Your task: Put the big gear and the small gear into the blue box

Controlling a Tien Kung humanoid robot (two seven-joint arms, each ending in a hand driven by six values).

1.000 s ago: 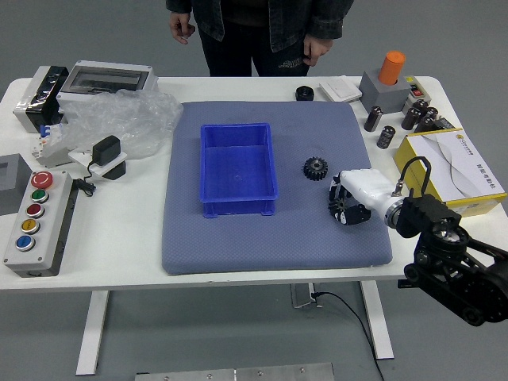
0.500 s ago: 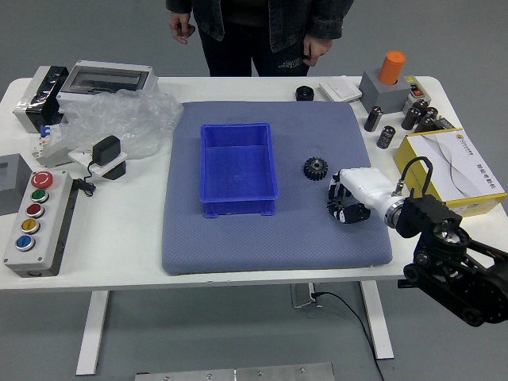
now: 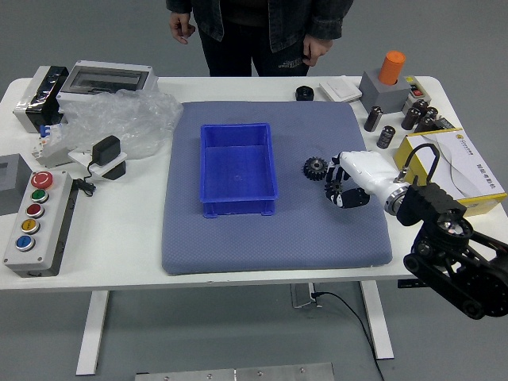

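Head view: right hand (image 3: 337, 188) reaches over the right edge of the mat (image 3: 262, 248), clamped on the small gear (image 3: 334, 189), just beside the big gear (image 3: 315, 168). Blue box (image 3: 238, 208) stands left of both, bare mat between. Person's hands (image 3: 182, 30) hang beyond the counter (image 3: 119, 254). Since earlier: hand and small gear nearer the big gear.

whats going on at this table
The robot's right hand is over the grey-blue mat, apparently holding the small black toothed gear. The bigger black toothed gear lies on the mat beside it, and the blue plastic box holds no gear. A person stands at the far side, hands lowered, handling nothing.
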